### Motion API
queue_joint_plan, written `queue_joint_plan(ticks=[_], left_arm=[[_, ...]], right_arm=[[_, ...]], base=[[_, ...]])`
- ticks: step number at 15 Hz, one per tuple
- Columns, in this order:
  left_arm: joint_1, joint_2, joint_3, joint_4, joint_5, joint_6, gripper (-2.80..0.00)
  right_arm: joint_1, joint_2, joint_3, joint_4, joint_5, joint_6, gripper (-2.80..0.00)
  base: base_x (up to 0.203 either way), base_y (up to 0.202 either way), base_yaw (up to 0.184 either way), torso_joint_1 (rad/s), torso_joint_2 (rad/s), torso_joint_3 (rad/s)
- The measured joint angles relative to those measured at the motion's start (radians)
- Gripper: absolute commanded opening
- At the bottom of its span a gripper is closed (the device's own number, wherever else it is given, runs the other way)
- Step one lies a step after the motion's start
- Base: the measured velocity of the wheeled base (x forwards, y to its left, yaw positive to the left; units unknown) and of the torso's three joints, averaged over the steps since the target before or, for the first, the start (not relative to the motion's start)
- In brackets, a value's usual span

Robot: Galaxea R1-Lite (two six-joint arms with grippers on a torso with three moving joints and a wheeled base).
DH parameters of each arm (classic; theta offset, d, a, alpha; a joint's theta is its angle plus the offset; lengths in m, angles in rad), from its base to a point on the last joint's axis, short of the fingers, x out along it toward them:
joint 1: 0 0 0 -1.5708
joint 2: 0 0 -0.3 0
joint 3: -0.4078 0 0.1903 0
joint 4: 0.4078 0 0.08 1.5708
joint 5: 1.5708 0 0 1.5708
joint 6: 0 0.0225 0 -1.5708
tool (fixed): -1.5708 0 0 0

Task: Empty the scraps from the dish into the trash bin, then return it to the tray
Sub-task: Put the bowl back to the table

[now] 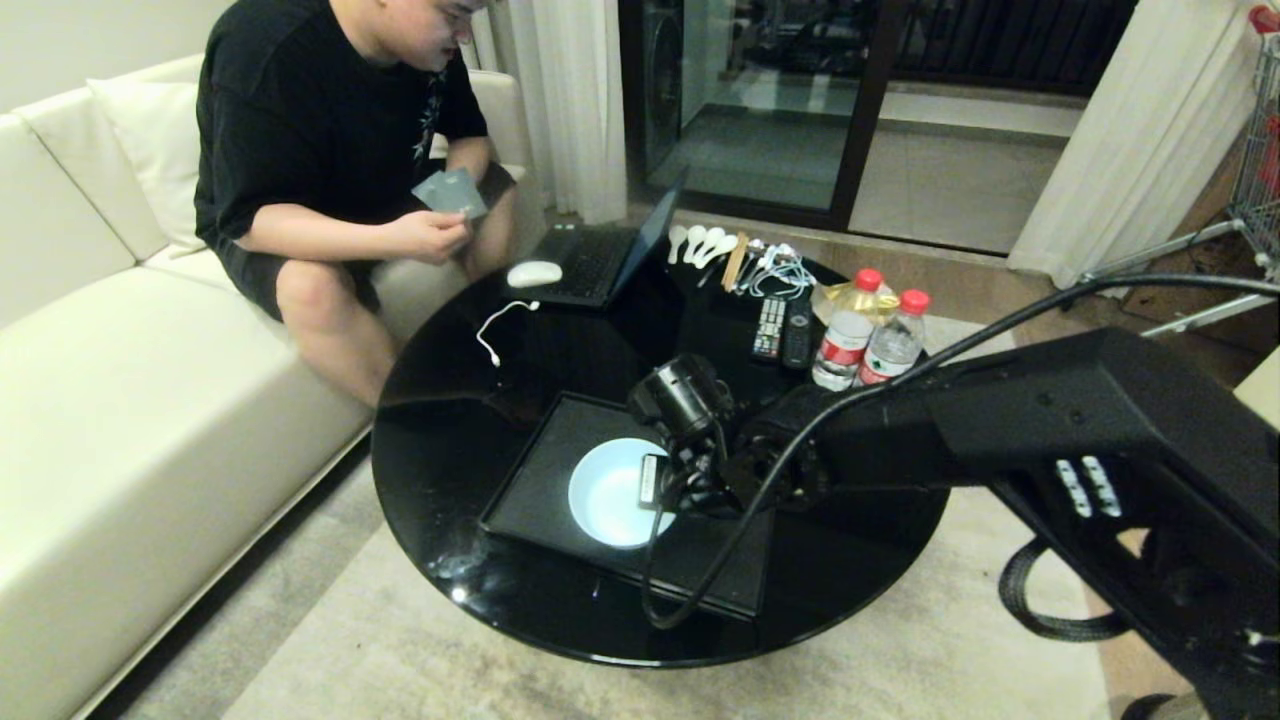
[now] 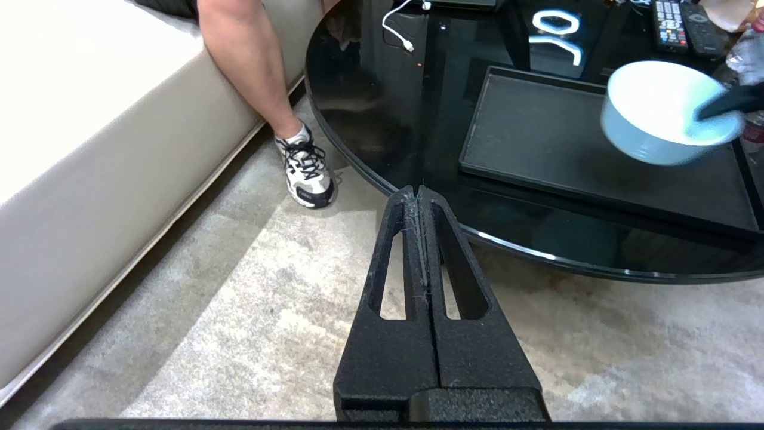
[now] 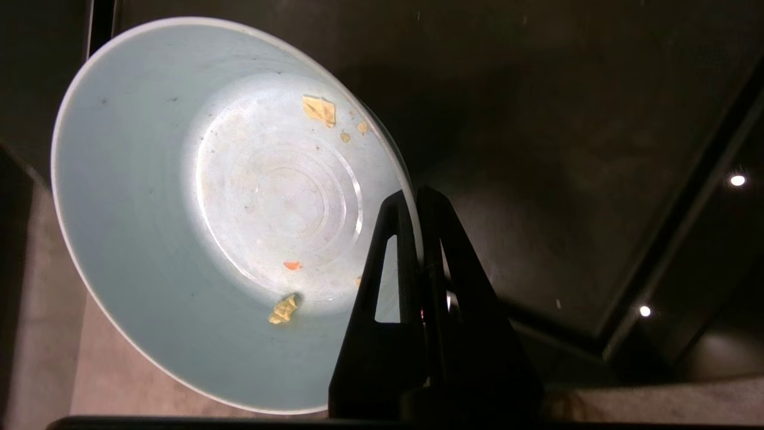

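The right arm [image 1: 1000,420] reaches in from the right across the round black table [image 1: 450,420], its wrist bent down over the tray [image 1: 545,455]. The right gripper [image 3: 416,203] is clamped on the dish [image 3: 149,227] at its rim, one finger inside and one outside, holding it above the tray. A few yellowish and orange scraps [image 3: 319,110] cling to its bottom. The left gripper [image 2: 418,197] hangs over the carpet beside the table, jaws pressed together.

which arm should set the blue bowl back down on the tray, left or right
Right. The right gripper is already shut on the dish rim, holding it just above the tray. The left gripper is shut and empty, low over the carpet short of the table edge.
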Motion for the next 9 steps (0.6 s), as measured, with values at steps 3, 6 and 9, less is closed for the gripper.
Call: queue_joint_plan(ticks=[3,6,9], left_arm=[[0.000,0.000,0.000,0.000,0.000,0.000,-2.80],[0.000,0.000,0.000,0.000,0.000,0.000,-2.80],[0.000,0.000,0.000,0.000,0.000,0.000,-2.80]], right_arm=[[-0.023,0.076,-0.097,0.001,-0.023,-0.001,-2.80],[-0.058,0.135,-0.159,0.004,-0.031,-0.005,-2.80],[-0.092,0.172,-0.181,0.004,-0.032,-0.009,-2.80]], base=[[0.000,0.000,0.000,0.000,0.00,0.000],[0.000,0.000,0.000,0.000,0.00,0.000],[0.000,0.000,0.000,0.000,0.00,0.000]])
